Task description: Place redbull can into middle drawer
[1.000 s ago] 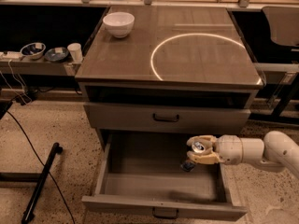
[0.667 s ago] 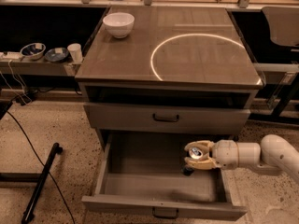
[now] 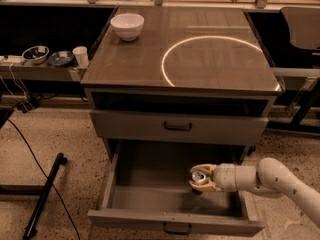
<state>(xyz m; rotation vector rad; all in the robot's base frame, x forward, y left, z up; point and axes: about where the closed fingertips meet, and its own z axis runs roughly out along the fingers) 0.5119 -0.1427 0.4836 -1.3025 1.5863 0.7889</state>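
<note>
Gripper (image 3: 199, 180): closed around the redbull can (image 3: 200, 176), so it is not dropped.
Place: it is held low inside the open middle drawer (image 3: 150, 176), to be set down.

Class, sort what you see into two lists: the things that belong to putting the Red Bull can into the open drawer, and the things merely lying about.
Belongs to the job:
redbull can; gripper, fingers closed round the can; middle drawer, pulled open.

Just lying about:
white bowl on the cabinet top; small white cup and two dishes on the left shelf; closed upper drawer.
</note>
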